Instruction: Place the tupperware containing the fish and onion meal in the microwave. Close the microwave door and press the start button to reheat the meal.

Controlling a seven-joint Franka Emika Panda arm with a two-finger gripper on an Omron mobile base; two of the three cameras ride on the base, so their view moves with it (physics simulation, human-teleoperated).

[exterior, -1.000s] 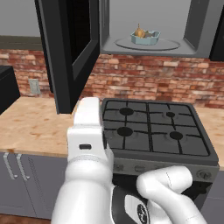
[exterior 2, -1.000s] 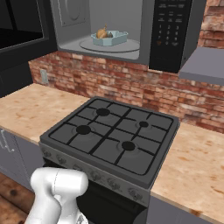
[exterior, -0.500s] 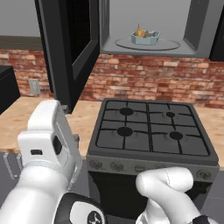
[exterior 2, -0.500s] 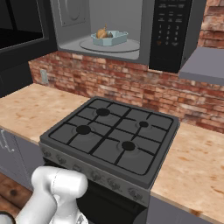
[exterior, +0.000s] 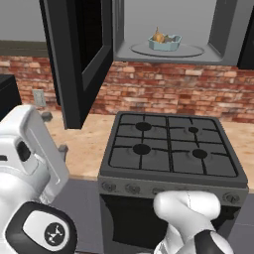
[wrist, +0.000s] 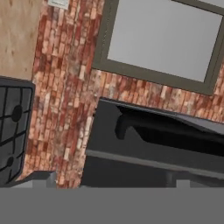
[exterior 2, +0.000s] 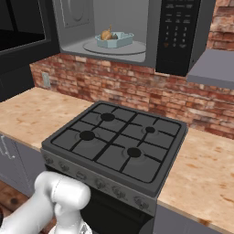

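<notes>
gripper: tips hidden, can't tell open/closed or holding anything | microwave door [exterior: 79,59] upper left, wide open | tupperware [exterior: 164,41] w/ fish and onion meal [exterior 2: 106,34] on turntable in microwave [exterior 2: 137,27], top centre | risk: arm swings blind, clips door edge, or weak push leaves it unlatched

The tupperware [exterior: 164,42] sits inside the microwave [exterior 2: 137,23] (door [exterior: 77,54] open).
</notes>
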